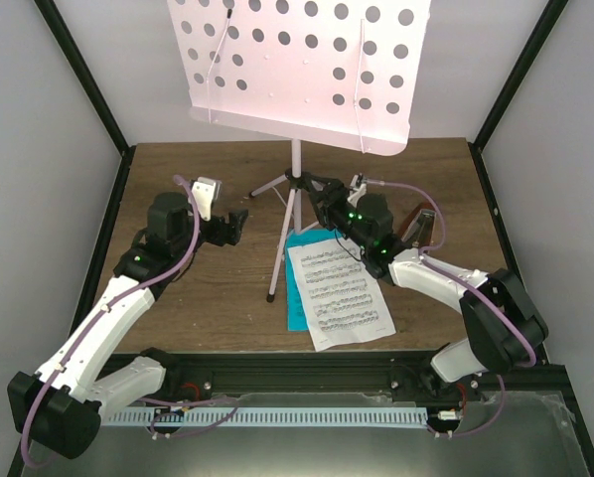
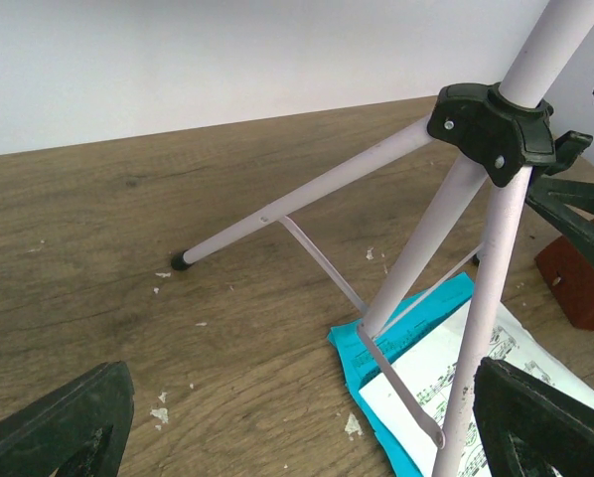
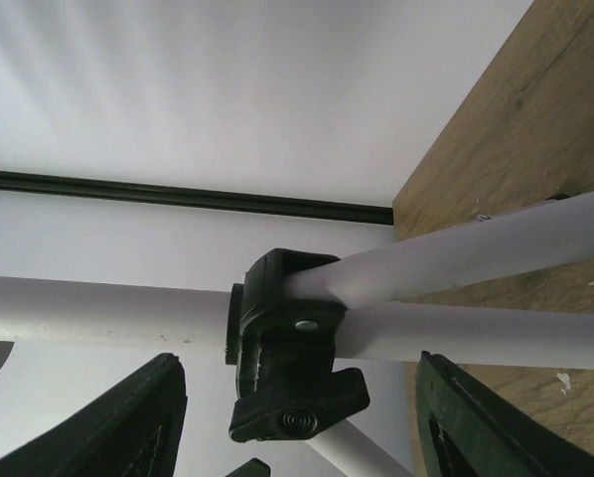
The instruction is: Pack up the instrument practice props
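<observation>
Light but top-heavy by the look of it, the pale pink music stand (image 1: 295, 169) is best taken at its rigid black collar (image 3: 292, 343), which the right gripper (image 3: 297, 366) straddles with jaws apart, the left gripper (image 2: 302, 376) wide open near it.

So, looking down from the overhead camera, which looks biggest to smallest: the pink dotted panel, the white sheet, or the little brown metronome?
1. pink dotted panel, clearly largest, though it also stands nearest the camera.
2. white sheet.
3. brown metronome, smallest, partly hidden behind the right arm.

A brown wooden table (image 1: 227, 308) stands between white walls (image 1: 39, 179) with black frame bars (image 1: 83, 75); small white flakes (image 2: 160, 415) lie on the wood.
</observation>
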